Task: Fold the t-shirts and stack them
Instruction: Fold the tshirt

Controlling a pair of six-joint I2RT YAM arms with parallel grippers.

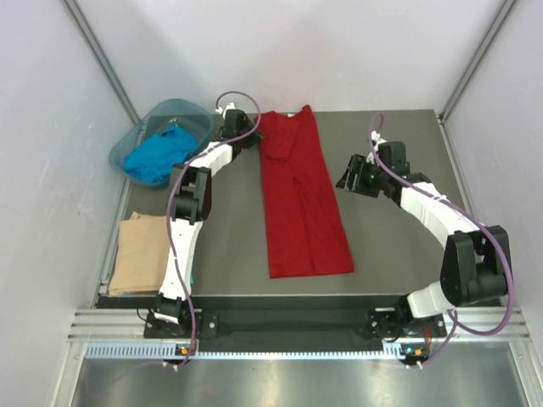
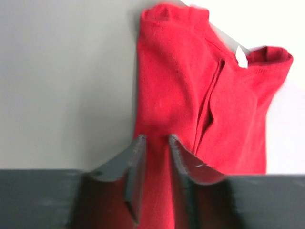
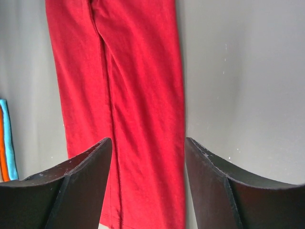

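White walls [image 1: 297, 51] are enclosing a dark grey table [image 1: 382, 254] that is filling the middle of the top view. A deep red t-shirt [image 1: 301, 203] is lying flat at the centre of the frame, folded lengthwise into a long strip. It is running from its collar at the far edge of the table down to its hem near the lower centre.

At the upper left, a translucent teal basin [image 1: 127, 144] is sitting by the table's far corner, and a bright blue t-shirt [image 1: 159, 154] is lying crumpled inside it. A tan t-shirt [image 1: 142, 253] is resting folded at the lower left, near the table's edge.

The left gripper [image 1: 254, 136] is hovering at the red shirt's upper left corner, beside the collar. In the left wrist view its jaws are standing narrowly apart, with red cloth [image 2: 190, 95] showing through the gap. The right gripper [image 1: 349, 176] is hanging over bare table just right of the shirt. Its jaws are spread wide and gripping nothing, framing the red strip [image 3: 138, 95] in the right wrist view.

A small white neck label [image 2: 241, 57] is showing inside the collar at the upper right of the left wrist view.
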